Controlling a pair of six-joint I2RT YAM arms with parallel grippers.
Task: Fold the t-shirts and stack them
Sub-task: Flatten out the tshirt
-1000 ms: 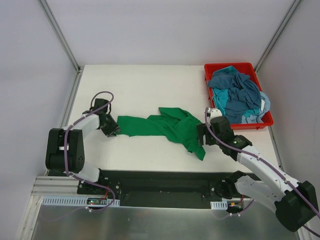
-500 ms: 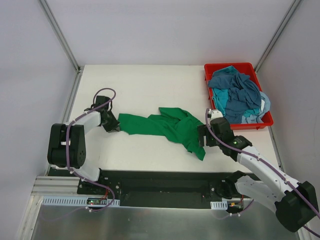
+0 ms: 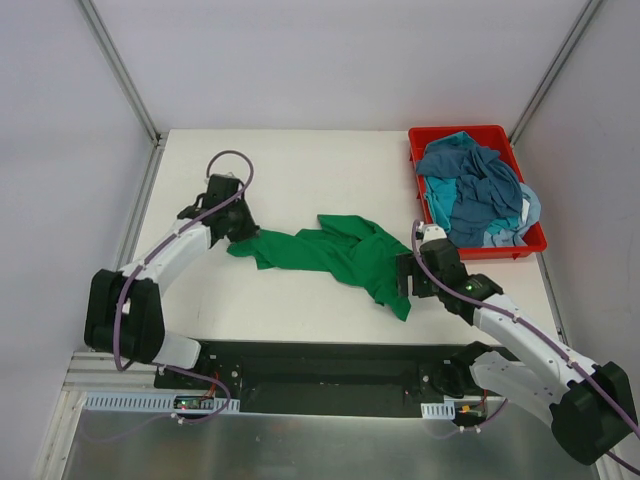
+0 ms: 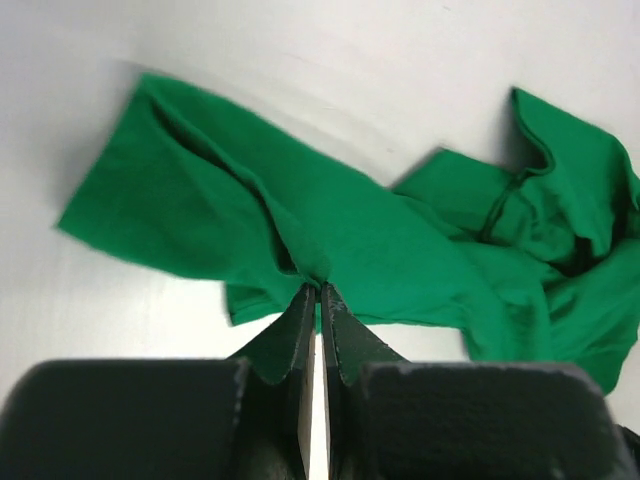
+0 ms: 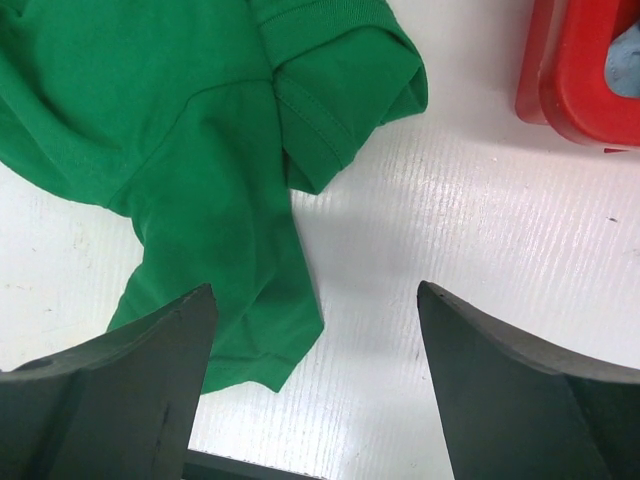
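Pinching one end of the green t-shirt (image 4: pixel 380 250), the left gripper (image 4: pixel 318 292) is clamped on cloth. The shirt stretches away ahead of it toward the right gripper (image 5: pixel 315 300), spread wide right over the other end, so that one's nearest there.

Left tool (image 4: pixel 318 298) pinched closed, arm extended forward, right tool (image 5: pixel 315 290) spread wide

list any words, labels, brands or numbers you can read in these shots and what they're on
None can be read. The green t-shirt, the blue shirts and the red bin show no print or logo in any view. Any marks on the pale strips by the arm bases are too small to read.
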